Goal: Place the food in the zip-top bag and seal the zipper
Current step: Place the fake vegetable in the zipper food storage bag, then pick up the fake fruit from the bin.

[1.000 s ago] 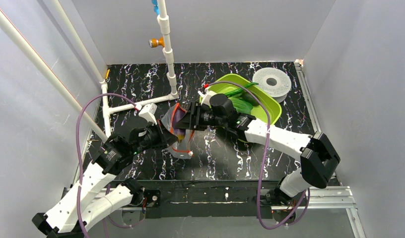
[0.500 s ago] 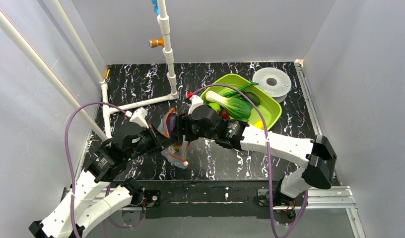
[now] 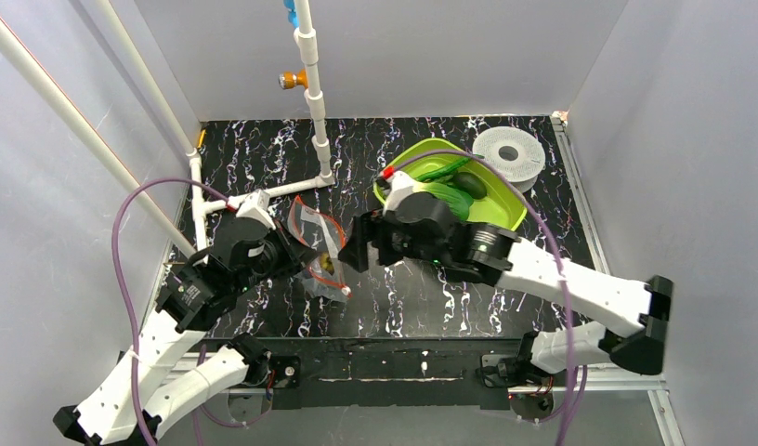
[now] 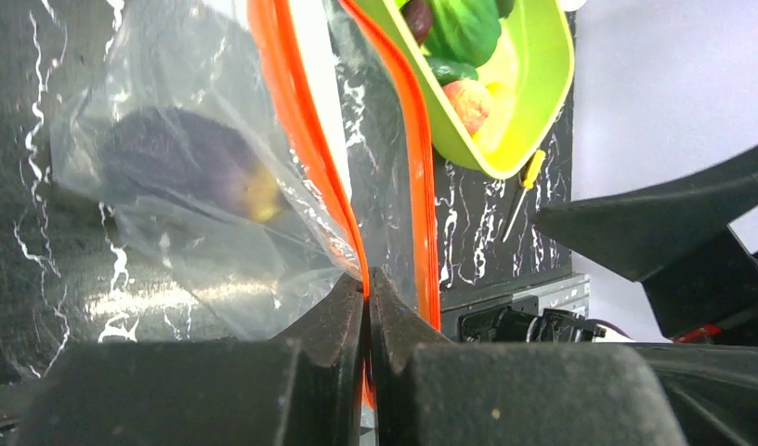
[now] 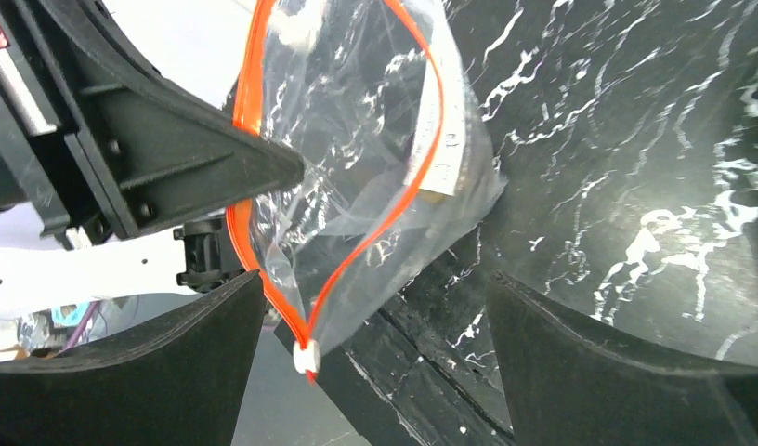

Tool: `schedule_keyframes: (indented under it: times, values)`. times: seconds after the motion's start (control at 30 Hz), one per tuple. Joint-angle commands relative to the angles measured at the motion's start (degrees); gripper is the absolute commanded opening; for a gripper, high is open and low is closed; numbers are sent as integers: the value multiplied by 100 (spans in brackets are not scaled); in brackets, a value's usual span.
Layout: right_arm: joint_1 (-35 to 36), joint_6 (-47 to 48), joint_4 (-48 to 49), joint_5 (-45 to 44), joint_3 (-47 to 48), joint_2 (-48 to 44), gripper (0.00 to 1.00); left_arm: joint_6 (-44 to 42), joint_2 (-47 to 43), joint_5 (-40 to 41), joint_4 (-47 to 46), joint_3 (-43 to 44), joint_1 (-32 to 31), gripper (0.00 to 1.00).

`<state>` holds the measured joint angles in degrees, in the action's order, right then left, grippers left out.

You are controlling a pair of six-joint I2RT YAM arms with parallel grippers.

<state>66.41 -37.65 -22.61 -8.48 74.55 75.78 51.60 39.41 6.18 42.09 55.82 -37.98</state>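
The clear zip-top bag [image 3: 315,243] hangs open from my left gripper [image 3: 296,257]. In the left wrist view the left gripper [image 4: 367,279] is shut on one side of the red-orange zipper [image 4: 306,139]. A purple eggplant [image 4: 176,163] lies inside the bag [image 4: 106,102]. My right gripper [image 3: 355,249] is open and empty, just right of the bag's mouth. In the right wrist view the right gripper [image 5: 375,362] faces the open bag [image 5: 375,121], with the zipper's white slider [image 5: 307,356] between its fingers. More food, including bok choy [image 3: 442,192], lies in the tray.
The lime-green tray [image 3: 505,216] sits behind the right arm, holding green vegetables [image 4: 463,28] and a red-orange fruit [image 4: 468,98]. A white perforated disc [image 3: 508,151] lies at the back right. White pipes [image 3: 264,193] stand at the back left. A small screwdriver [image 4: 524,181] lies beside the tray.
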Motion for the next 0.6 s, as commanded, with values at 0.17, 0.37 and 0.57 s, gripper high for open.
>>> schedule_keyframes:
  times: [0.17,0.37,0.57]
  values:
    - [-220,548,-592,-2053,-643,-1714,98,-1394,809,578,514,1657,2,0]
    - [-1580,604,-1321,-1830,-1013,-1930,98,-2186,1195,669,152,1578,-4,0]
    - [-2812,981,-1922,-1232,-1037,-1313,98,-2895,1757,791,-473,1368,-4,0]
